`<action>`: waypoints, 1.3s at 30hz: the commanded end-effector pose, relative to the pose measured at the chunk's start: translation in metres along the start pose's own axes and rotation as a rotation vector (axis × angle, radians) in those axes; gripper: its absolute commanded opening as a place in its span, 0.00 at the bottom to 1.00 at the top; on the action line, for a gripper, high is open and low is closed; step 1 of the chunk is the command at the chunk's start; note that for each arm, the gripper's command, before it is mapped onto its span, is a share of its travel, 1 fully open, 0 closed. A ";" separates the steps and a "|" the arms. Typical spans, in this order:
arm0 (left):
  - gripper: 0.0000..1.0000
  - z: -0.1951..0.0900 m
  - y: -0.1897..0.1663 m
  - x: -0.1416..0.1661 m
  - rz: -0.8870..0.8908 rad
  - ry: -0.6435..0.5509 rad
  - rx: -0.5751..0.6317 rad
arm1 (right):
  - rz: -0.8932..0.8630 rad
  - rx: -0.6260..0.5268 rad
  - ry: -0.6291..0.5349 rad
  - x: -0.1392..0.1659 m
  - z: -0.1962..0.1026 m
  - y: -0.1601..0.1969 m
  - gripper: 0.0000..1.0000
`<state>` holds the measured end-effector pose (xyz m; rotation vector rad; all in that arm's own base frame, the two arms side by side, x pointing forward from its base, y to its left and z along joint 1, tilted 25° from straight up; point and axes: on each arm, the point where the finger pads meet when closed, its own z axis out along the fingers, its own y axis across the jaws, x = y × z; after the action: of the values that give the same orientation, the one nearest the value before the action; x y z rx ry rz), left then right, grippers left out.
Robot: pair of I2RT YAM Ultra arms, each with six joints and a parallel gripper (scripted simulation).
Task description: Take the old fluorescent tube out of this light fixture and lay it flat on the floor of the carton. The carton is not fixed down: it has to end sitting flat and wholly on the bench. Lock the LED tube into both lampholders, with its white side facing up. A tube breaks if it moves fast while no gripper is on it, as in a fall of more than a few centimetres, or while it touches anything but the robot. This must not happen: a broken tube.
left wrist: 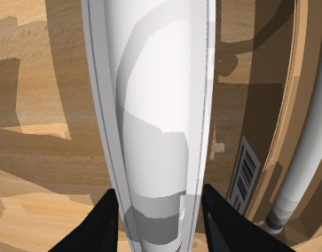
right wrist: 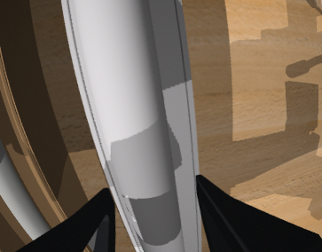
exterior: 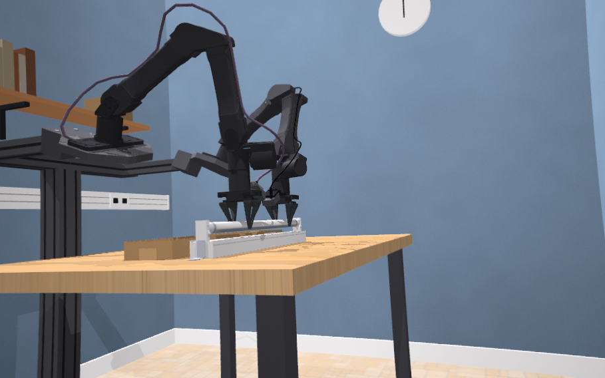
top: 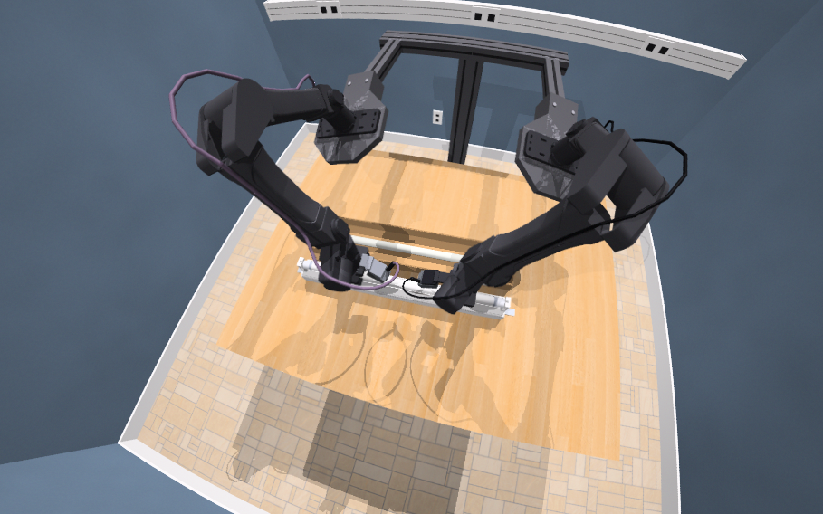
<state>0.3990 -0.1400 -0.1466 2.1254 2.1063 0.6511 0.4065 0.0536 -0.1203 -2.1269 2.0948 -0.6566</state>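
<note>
A tube with a white upper side, apparently the LED tube (exterior: 225,226) (left wrist: 159,89) (right wrist: 121,89), spans the lampholders (exterior: 202,231) (top: 505,302) of the white fixture (exterior: 257,243). Its pins are too small to judge. The dark-ended tube, apparently the old fluorescent (top: 401,247) (left wrist: 303,169), lies in the brown carton (exterior: 180,248), which looks flat on the bench. My left gripper (exterior: 282,221) (left wrist: 159,194) and right gripper (exterior: 240,224) (right wrist: 153,184) are part open, fingers pointing down on either side of the fixture tube, not clamped. The arms hide both grippers' fingertips in the top view.
The wooden bench (top: 541,383) carries both fixture and carton. The carton stands close alongside the fixture, on the arm-base side. The dark stand (top: 465,115) rises behind the bench. The wrist cameras look down side by side above the fixture's middle, with a narrow gap.
</note>
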 end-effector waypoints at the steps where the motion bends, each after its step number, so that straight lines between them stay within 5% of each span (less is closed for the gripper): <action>1: 0.11 -0.008 0.009 -0.010 -0.002 -0.025 -0.021 | -0.014 0.009 -0.017 -0.006 -0.005 -0.003 0.49; 17: 0.11 -0.006 0.000 -0.006 0.012 -0.013 0.003 | -0.013 0.011 -0.017 -0.007 -0.006 -0.005 0.49; 18: 0.11 -0.006 0.000 -0.006 0.012 -0.013 0.003 | -0.013 0.011 -0.017 -0.007 -0.006 -0.005 0.11; 39: 0.11 -0.004 0.001 -0.004 0.004 -0.012 0.005 | -0.002 0.005 -0.014 -0.004 -0.003 -0.004 0.11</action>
<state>0.3996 -0.1402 -0.1463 2.1231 2.1060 0.6516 0.4058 0.0535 -0.1207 -2.1301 2.0954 -0.6534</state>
